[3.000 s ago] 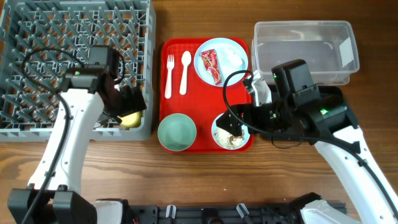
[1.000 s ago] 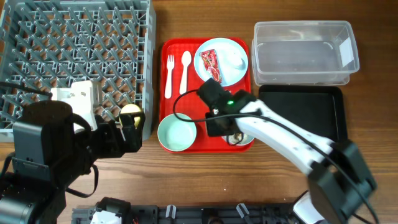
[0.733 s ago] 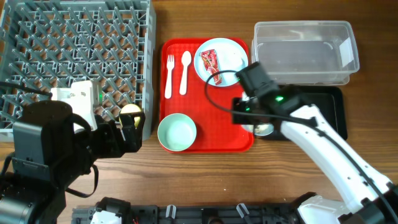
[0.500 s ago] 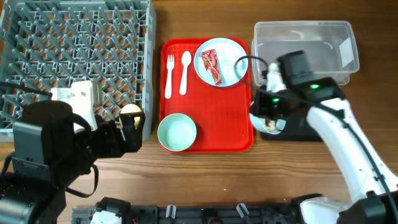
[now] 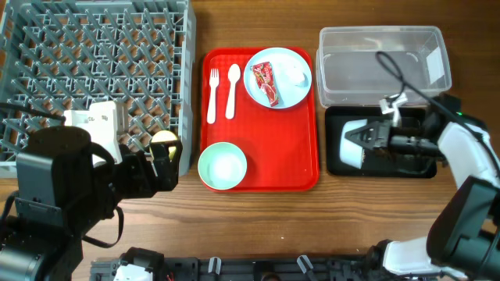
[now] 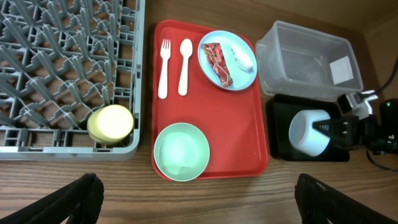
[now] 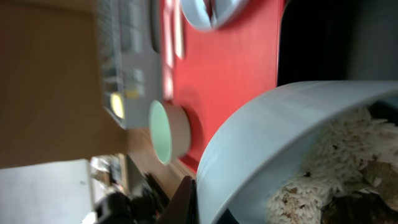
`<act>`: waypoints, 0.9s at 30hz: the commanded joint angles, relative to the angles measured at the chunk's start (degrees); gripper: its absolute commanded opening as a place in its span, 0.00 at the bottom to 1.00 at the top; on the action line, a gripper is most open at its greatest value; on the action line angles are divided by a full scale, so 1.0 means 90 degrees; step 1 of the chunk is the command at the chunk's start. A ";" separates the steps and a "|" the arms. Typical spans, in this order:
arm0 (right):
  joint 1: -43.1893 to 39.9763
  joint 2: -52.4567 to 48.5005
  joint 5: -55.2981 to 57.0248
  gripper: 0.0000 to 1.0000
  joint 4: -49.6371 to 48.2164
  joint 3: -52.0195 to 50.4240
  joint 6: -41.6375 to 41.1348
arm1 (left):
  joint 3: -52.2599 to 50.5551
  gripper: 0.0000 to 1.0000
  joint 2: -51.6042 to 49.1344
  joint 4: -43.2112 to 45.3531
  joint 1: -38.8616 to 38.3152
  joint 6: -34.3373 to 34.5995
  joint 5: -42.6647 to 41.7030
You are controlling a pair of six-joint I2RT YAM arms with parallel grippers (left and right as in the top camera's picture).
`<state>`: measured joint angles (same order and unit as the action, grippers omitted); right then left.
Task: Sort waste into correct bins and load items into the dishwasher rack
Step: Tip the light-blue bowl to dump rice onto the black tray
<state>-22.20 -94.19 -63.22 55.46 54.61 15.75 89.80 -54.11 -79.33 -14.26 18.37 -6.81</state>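
Left arm [image 5: 55, 187], lower left of the overhead frame: black blocky housings, one white box-shaped module [image 5: 94, 121] bearing a faint grey marking, and thin black leads alongside. Its fingers [image 6: 78, 196] are black and finely ribbed. Right arm [image 5: 469, 156], right edge: smooth white rounded shells, black wrist section [image 5: 410, 144], one thin black cable [image 5: 400, 76], and a small white tag [image 5: 390, 104].

Picture edges crop the tilted bowl [image 7: 292, 124]; the rack [image 7: 121, 62] looks blurred.

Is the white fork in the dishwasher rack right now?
No, the white fork lies on the red tray beside the spoon.
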 commanded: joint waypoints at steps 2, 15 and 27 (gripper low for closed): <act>-0.0678 -0.0369 -0.1549 0.04 -0.0034 -0.0034 0.1081 | 0.0036 1.00 0.0007 0.0017 -0.0022 0.0053 -0.0073; -0.0988 -0.0333 -0.2203 0.04 0.0338 -0.0034 0.1457 | 0.0036 1.00 0.0007 0.0017 -0.0022 0.0053 -0.0073; -0.0971 -0.0199 -0.2419 0.04 0.0119 -0.0034 0.0692 | 0.0036 1.00 0.0007 0.0017 -0.0024 0.0053 -0.0073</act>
<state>-30.96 -97.08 -84.31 56.25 54.52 23.81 89.80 -54.08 -79.31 -14.26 18.37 -6.79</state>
